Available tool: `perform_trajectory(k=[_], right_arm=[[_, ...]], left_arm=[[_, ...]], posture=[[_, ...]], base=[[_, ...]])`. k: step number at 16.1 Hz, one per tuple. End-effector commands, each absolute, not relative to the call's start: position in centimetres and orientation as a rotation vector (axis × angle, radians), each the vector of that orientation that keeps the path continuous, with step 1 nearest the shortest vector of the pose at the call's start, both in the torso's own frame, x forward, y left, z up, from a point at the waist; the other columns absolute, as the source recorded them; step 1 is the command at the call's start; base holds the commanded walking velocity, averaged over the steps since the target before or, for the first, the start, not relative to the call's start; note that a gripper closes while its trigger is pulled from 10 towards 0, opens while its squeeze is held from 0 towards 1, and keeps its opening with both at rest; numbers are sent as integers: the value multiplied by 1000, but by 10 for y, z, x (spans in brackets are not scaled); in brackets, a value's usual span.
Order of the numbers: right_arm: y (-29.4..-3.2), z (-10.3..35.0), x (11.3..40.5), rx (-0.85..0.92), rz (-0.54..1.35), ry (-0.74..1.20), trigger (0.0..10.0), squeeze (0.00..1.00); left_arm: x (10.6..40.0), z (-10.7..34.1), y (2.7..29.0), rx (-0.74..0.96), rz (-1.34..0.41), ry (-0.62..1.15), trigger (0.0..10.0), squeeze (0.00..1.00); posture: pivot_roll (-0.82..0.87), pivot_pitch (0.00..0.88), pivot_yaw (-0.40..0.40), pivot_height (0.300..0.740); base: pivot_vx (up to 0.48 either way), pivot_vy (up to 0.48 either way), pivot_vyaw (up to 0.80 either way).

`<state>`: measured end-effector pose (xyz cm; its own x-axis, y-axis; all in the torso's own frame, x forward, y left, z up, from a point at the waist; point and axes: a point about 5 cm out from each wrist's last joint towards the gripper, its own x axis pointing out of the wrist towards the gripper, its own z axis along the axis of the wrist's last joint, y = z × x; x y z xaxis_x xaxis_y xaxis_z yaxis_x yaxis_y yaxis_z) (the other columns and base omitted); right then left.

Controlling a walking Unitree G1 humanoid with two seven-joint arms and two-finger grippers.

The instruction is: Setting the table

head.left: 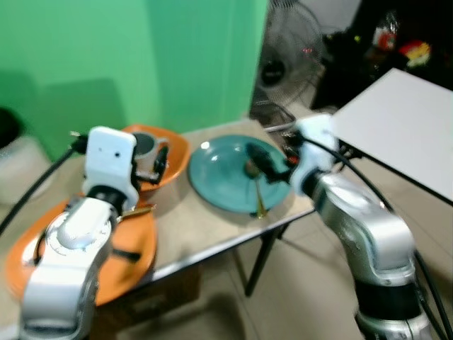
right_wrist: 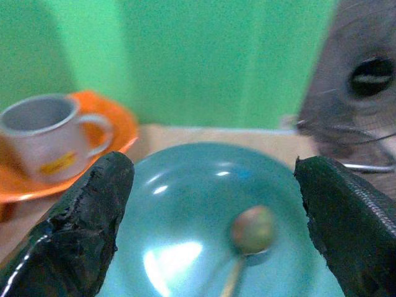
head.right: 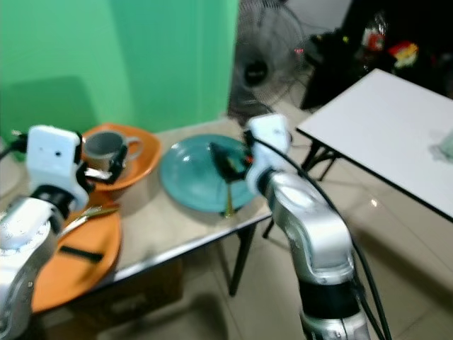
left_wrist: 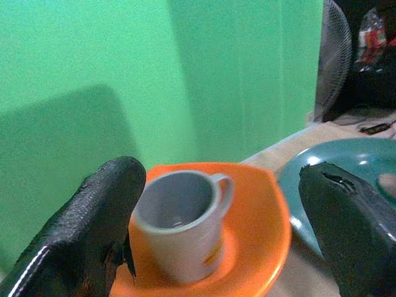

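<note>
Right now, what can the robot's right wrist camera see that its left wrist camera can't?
The right wrist view has a spoon lying in the teal plate, seen between the open right gripper.

The left wrist view looks down into the grey cup, framed by the open left gripper.

Both have the cup standing in the orange bowl, the teal plate, the green wall and the fan.

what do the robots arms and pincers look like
Both arms are silver metal with rounded joints; the left arm and right arm each end in a white boxy wrist housing. Black cables run along them. The left pincer and right pincer each have two long black, rough-textured fingers.
</note>
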<state>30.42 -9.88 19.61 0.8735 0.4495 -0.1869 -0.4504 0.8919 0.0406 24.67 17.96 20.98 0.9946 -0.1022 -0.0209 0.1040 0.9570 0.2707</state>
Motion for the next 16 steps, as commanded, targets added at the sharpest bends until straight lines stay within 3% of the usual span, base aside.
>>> perform_trajectory(k=[1,3,4,7,8,14,15,16], right_arm=[[-103,189,311,-31,453,295,10000,0],[-99,192,323,-72,457,357,10000,0],[-94,193,338,-137,452,412,10000,0],[-90,193,361,-206,401,491,10000,0],[-88,192,371,-173,380,526,10000,0],[-83,172,381,-174,343,691,10000,0],[-85,165,383,-152,321,721,5451,0],[-89,160,383,-134,299,748,4039,0]], left_arm=[[243,213,176,289,-158,2,10000,686],[243,213,176,327,-210,16,10000,600],[242,211,176,366,-263,33,10000,475],[242,205,173,411,-374,81,10000,431],[239,197,171,448,-455,123,10000,310],[237,188,162,465,-564,164,10000,188],[235,187,159,446,-584,164,10000,176],[234,186,155,447,-609,166,10000,176]], posture=[[11,10,-52,740],[10,12,-49,740],[7,11,-42,740],[-7,7,-31,740],[-19,6,-29,740],[-50,8,-51,740],[-58,13,-46,740],[-61,14,-44,740]], base=[[0,0,0],[0,0,0],[0,0,0],[0,0,0],[0,0,0],[0,0,0],[0,0,0],[0,0,0]])
